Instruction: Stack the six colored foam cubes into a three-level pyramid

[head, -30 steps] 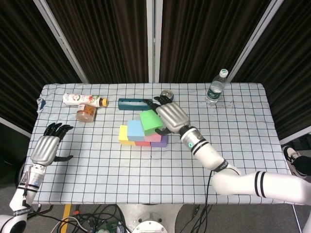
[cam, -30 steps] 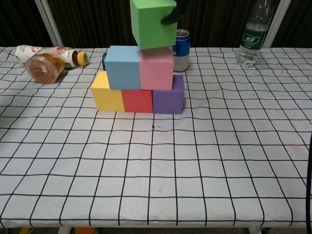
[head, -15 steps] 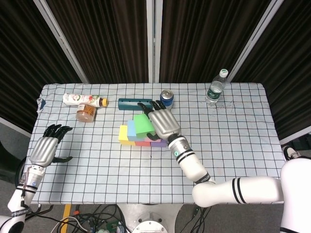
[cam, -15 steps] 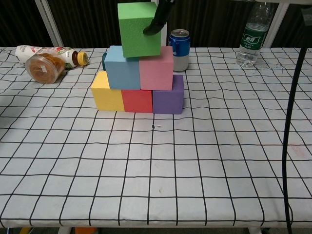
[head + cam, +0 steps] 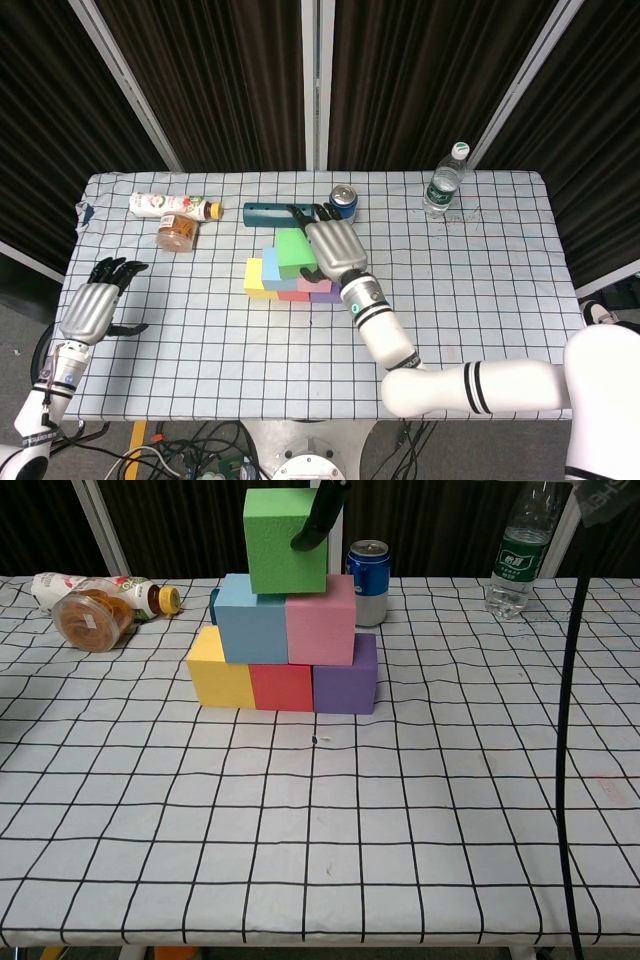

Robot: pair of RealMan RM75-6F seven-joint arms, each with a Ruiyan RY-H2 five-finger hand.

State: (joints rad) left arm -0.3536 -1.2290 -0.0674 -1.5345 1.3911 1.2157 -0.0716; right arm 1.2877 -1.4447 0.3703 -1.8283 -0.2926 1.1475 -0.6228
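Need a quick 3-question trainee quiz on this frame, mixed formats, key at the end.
1. True or false: the green cube sits over the seam between the blue cube and pink cube.
2. Which bottom-row cube is at the end nearest the blue can? A yellow, B red, C purple.
3. Fill in: the right hand holds the ____ cube.

Key: 1 true. 2 C, the purple cube. 3 green.
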